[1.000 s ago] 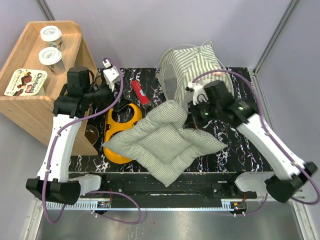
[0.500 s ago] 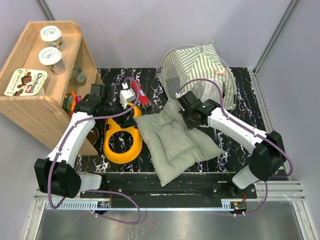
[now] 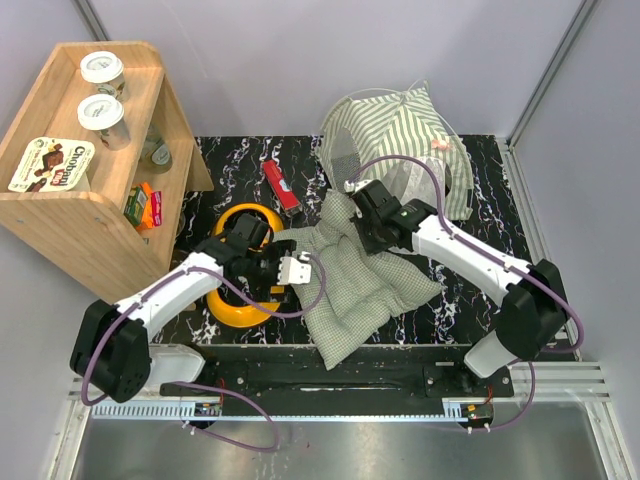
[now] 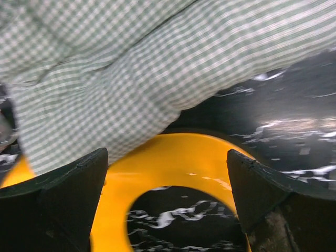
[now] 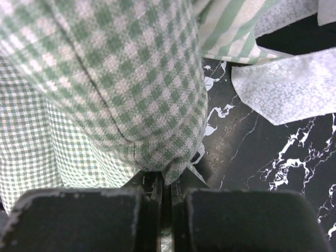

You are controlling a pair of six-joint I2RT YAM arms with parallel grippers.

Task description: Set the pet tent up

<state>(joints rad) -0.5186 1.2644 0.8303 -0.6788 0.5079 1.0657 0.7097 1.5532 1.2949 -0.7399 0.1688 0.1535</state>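
Observation:
The striped green-and-white pet tent (image 3: 400, 135) stands at the back right of the table, its mesh window facing left; its striped edge (image 5: 231, 26) and lace curtain (image 5: 289, 86) show in the right wrist view. The checked cushion (image 3: 360, 285) lies folded in the middle. My right gripper (image 3: 362, 232) is shut on the cushion's far corner (image 5: 176, 168) and holds it up. My left gripper (image 3: 296, 271) is open and empty, low beside the cushion's left edge (image 4: 131, 89), over the yellow ring (image 4: 173, 163).
A yellow ring-shaped bowl (image 3: 238, 270) lies left of the cushion, partly under it. A red packet (image 3: 280, 186) lies at the back. A wooden shelf (image 3: 80, 190) with cups and a box stands at the left.
My left arm swung from the back down to the cushion's left edge over the yellow ring. My right gripper lowered the cushion's corner.

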